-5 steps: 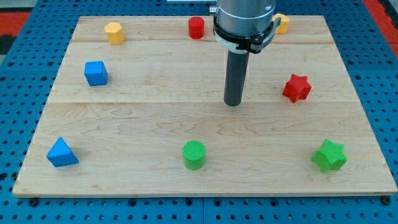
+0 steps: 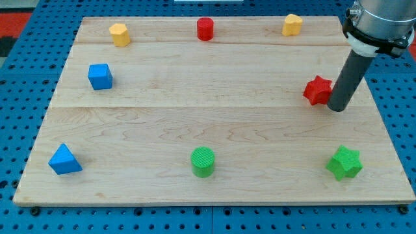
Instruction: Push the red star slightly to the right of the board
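Note:
The red star (image 2: 317,90) lies on the wooden board (image 2: 195,123) at the view's right, about mid-height. My tip (image 2: 337,108) is down on the board just to the right of the star, at its lower right edge, touching or nearly touching it. The dark rod hides part of the star's right side.
A green star (image 2: 344,162) lies at the lower right and a green cylinder (image 2: 203,161) at bottom centre. A blue triangle (image 2: 64,160) is at the lower left, a blue cube (image 2: 100,76) at the left. A yellow block (image 2: 119,34), a red cylinder (image 2: 205,28) and another yellow block (image 2: 292,25) line the top edge.
My tip has moved from the board's middle, left of the red star, far to the right, now on the star's right side. The star has shifted slightly right.

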